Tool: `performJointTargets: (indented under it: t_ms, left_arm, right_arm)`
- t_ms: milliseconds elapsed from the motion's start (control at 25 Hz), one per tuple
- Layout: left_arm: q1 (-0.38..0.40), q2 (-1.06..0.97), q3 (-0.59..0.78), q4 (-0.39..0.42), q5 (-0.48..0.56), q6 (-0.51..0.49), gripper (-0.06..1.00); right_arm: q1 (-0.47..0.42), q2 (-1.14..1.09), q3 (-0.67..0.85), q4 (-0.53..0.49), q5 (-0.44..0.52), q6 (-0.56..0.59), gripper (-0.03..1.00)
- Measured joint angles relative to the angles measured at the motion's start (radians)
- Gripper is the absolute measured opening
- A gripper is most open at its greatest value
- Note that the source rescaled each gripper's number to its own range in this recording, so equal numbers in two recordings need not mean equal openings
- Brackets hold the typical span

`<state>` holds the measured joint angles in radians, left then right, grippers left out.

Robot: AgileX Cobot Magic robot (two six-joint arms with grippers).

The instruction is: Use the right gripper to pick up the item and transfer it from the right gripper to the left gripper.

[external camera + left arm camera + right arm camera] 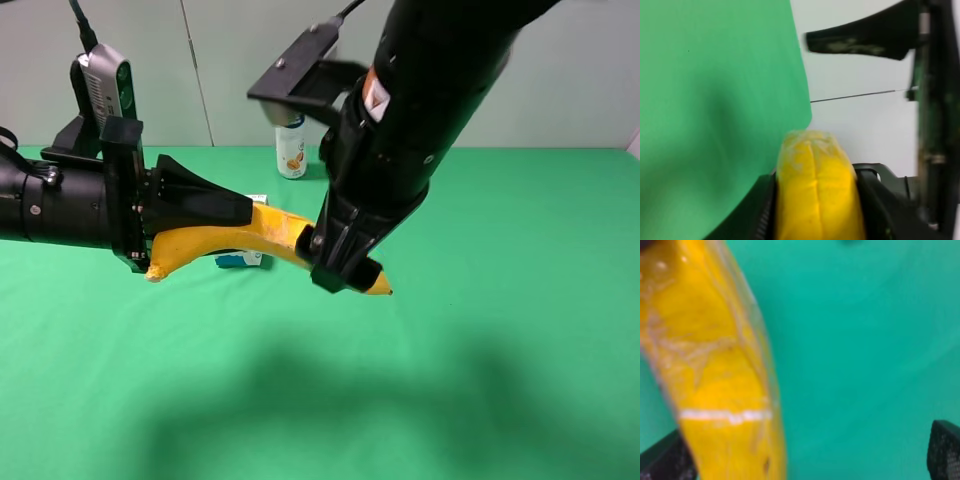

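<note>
**Green table below, banana aloft between two claws**

Green cloth covers the table [500,350], and the handover takes place in the air above it.

From the left, the left gripper [240,216] reaches in level, with its grey-white camera box [105,85] on top. Its two tapered fingers [762,215] sit tight against both flanks of the banana [200,243] and clamp it near the stem end. A sideways approach like this probably lets the fingers close across the fruit's width without meeting the other arm.

The banana hangs clear of the cloth, curving from the left claw to its dark tip just past the right one. Its body bridges both grippers. Below and behind it, a white-and-blue milk carton [240,260] lies on the table, mostly hidden. Farther back, a blue-capped bottle [291,150] stands upright near the wall, well apart from the action.

The right gripper [348,270] comes down steeply from above and straddles the banana near its far end. The right wrist view shows its jaws spread wide. One finger [662,462] is just beside the fruit and the other [946,450] stands well apart, with bare cloth showing between. It seems to bear none of the weight, so the transfer looks nearly complete. What appears to remain is lifting the right claw away without knocking the tip.

The cloth is smooth and evenly lit, with soft arm shadows on its near part. Plain pale wall panels [560,90] close the room behind.
</note>
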<state>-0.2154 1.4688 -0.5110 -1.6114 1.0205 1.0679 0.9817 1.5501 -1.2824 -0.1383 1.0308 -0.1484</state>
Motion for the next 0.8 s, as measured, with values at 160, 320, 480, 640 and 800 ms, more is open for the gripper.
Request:
performJointTargets:
  t_ms: [160,320,480,640,800]
  left_arm:
    - [0.000,0.000,0.000,0.000,0.000,0.000,0.00]
    - [0.000,0.000,0.000,0.000,0.000,0.000,0.00]
    - [0.000,0.000,0.000,0.000,0.000,0.000,0.00]
    - [0.000,0.000,0.000,0.000,0.000,0.000,0.00]
    - [0.000,0.000,0.000,0.000,0.000,0.000,0.00]
  right_arm:
    - [0.000,-0.082,0.000,-0.024,0.066,0.044,1.00]
    - [0.000,-0.174,0.000,-0.052,0.141,0.097,1.00]
    - [0.000,-0.277,0.017,-0.076,0.177,0.148,1.00]
    - [0.000,-0.409,0.116,-0.078,0.179,0.181,1.00]
    - [0.001,-0.571,0.251,-0.078,0.182,0.208,1.00]
